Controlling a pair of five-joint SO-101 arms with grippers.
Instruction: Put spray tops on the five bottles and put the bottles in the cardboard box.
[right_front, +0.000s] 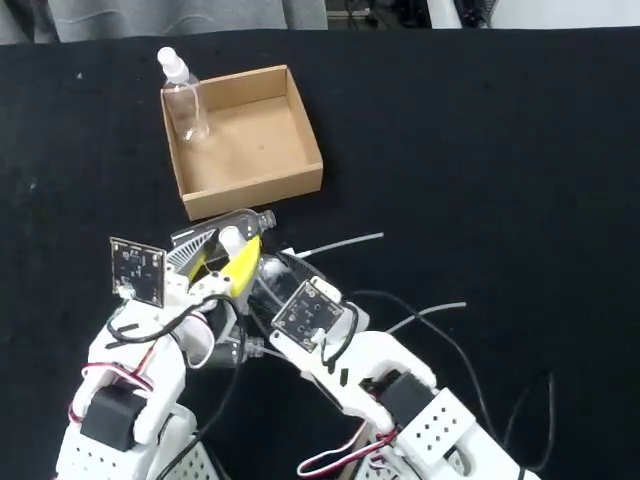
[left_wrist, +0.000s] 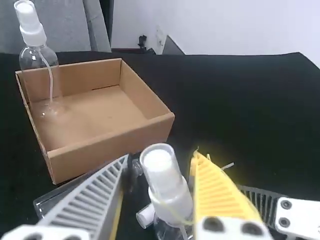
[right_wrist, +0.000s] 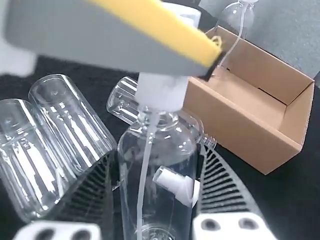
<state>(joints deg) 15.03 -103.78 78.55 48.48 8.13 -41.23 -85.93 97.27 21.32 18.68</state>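
Bottles lie and stand around both claws. One held bottle (right_wrist: 155, 170), clear plastic, is clamped upright between the grey ribbed fingers of the right claw (right_wrist: 157, 155). A white spray top (left_wrist: 161, 172) sits on its neck and the thin dip tube runs down inside it. That spray top sits within the left claw (left_wrist: 161, 156); whether the left claw pinches it or only brackets it, I cannot tell.

The left wrist view looks past the left claw to the open cardboard box (left_wrist: 105, 145), which stands just beyond it. In a far corner of the box a finished bottle (left_wrist: 37, 65) stands upright with its own spray top on.

The right wrist view brings in bare bottles (right_wrist: 65, 120), lying on their sides close beside the right claw. The high view adds two thin white tubes (right_front: 335, 243) on the black worktop (right_front: 500, 150), near the right claw. It also shows small circuit boards (right_front: 137, 270) on the wrists, with markings too small to read.
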